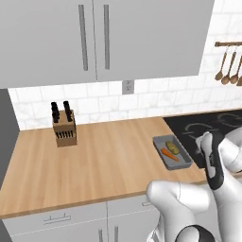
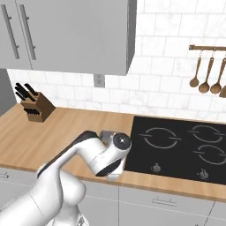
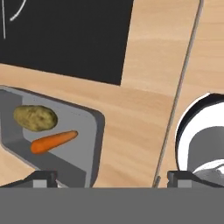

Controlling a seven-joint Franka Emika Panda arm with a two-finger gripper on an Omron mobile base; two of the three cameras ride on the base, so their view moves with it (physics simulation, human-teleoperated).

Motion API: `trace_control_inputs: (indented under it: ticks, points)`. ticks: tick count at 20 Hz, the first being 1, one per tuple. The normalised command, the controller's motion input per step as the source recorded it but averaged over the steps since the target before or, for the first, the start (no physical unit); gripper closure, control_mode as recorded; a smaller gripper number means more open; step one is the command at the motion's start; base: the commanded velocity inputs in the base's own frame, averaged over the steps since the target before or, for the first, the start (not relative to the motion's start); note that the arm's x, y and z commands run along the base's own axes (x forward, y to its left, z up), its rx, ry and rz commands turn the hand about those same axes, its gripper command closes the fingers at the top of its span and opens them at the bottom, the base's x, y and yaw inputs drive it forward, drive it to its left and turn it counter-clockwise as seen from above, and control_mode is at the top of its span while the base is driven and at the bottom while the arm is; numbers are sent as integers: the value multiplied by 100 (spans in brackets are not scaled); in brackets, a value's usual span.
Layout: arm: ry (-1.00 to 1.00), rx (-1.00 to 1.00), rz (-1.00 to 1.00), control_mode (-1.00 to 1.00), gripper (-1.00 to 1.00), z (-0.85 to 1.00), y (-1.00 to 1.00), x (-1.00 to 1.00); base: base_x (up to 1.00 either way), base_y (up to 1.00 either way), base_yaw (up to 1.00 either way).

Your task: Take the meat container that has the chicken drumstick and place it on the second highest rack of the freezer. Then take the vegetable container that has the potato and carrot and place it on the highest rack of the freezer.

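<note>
Since just one tray is seen on the counter, it looks like the job is somewhere in its second half, though that's only a guess. The vegetable container [image 1: 172,152] sits in the right middle of the left base view, on the wooden counter [image 1: 94,160] just beside the black cooktop [image 1: 203,125]. The potato [image 1: 172,146] and the carrot [image 1: 169,154] are lying side by side inside it, close together. In the hand view the same tray is found at the lower left, with the potato [image 3: 35,118] above the carrot [image 3: 53,141].

No drumstick tray is seen anywhere on the counter, so the meat part may well be finished, but the freezer isn't pictured, so that can't be confirmed. What's clearly left: the veggie tray has to be grabbed and carried to the highest rack.

The gripper [image 3: 111,179] is spread fully wide with nothing held; its dark tips are spotted at the bottom of the hand view, the left one just over the tray's near edge. A knife block [image 1: 64,127] is parked at the upper left of the counter, well out of the way.
</note>
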Motion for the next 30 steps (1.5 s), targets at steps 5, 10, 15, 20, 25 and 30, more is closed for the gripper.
trace_control_inputs:
  ticks: [5, 10, 15, 20, 25, 30]
  points:
    - [0, 1, -3, -100, -100, -11, 48, 21, 0, 0, 0]
    - [1, 3, 7, -100, -100, -16, -1, 38, 0, 0, 0]
    - [3, 2, 10, -100, -100, -24, -25, 49, 0, 0, 0]
    - [14, 0, 1, -100, -100, -29, 1, 28, 0, 0, 0]
    - [13, 0, 0, -100, -100, -38, 13, 8, 0, 0, 0]
    - [6, 0, 0, -100, -100, -26, 1, 0, 0, 0, 0]
